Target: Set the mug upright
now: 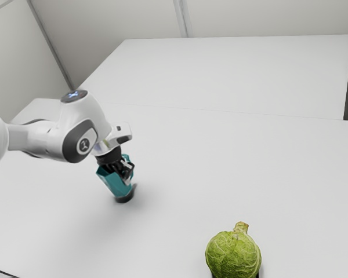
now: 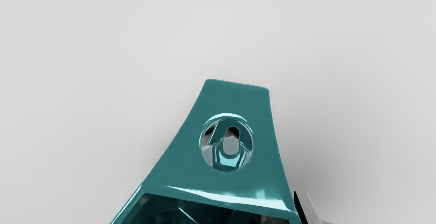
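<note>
The gripper point(image 1: 125, 171) is positioned at the upper part of the teal mug point(image 1: 113, 183). The spread of its fingers cannot be determined from the two views, nor can it be confirmed whether the mug is held between them. In the wrist view, a grey and black part of the gripper is located just beside the outer wall of the mug, near the rim.

The mug is tilted in the exterior view, its mouth raised and its narrow end directed down to the table point(image 1: 267, 174). A dark area is seen at the lower end. In the wrist view, the mouth is turned partly toward the camera, and a round opening is found in the flat side wall, with an oval opening visible through it.

The table surface is smooth, matt and pale grey, and is crossed by a thin seam. Soft shadow is cast beside the mug. The white arm point(image 1: 84, 124) is extended from the exterior view's left. A green cabbage point(image 1: 233, 255) is located well apart from the mug, toward the exterior view's right, with dark material at its underside. The room is bounded by pale walls point(image 1: 267, 17), on which a vertical strip is fitted behind the table.
</note>
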Robot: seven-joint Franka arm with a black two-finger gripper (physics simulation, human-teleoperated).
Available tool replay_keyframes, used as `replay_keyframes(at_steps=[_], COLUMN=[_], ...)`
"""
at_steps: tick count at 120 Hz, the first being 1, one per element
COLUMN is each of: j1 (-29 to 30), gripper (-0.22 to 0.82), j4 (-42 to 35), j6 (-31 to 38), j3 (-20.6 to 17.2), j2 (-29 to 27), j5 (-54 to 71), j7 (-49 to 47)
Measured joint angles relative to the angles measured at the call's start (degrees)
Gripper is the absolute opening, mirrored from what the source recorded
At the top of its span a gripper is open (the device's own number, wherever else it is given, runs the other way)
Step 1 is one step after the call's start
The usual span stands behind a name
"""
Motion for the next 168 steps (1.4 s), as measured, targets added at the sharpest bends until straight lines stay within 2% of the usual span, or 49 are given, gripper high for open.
replay_keyframes(at_steps=[56,75,99,113,136,168], j1=[0.2,-0.1,-0.2,0.0,-0.1,0.0], gripper=[-0.15,-0.02,0.23,0.33,0.41,0.45], j4=[0.0,0.0,0.0,0.0,0.1,0.1], j6=[5.9,6.5,6.7,6.8,6.9,6.9], j3=[-0.5,-0.8,-0.8,-0.8,-0.8,-0.9], j2=[3.5,3.8,2.9,1.6,-0.4,-2.6], j5=[-2.5,-4.4,-6.1,-6.4,-6.6,-6.8], j7=[-8.5,-9.4,-10.2,-10.6,-11.0,-11.5])
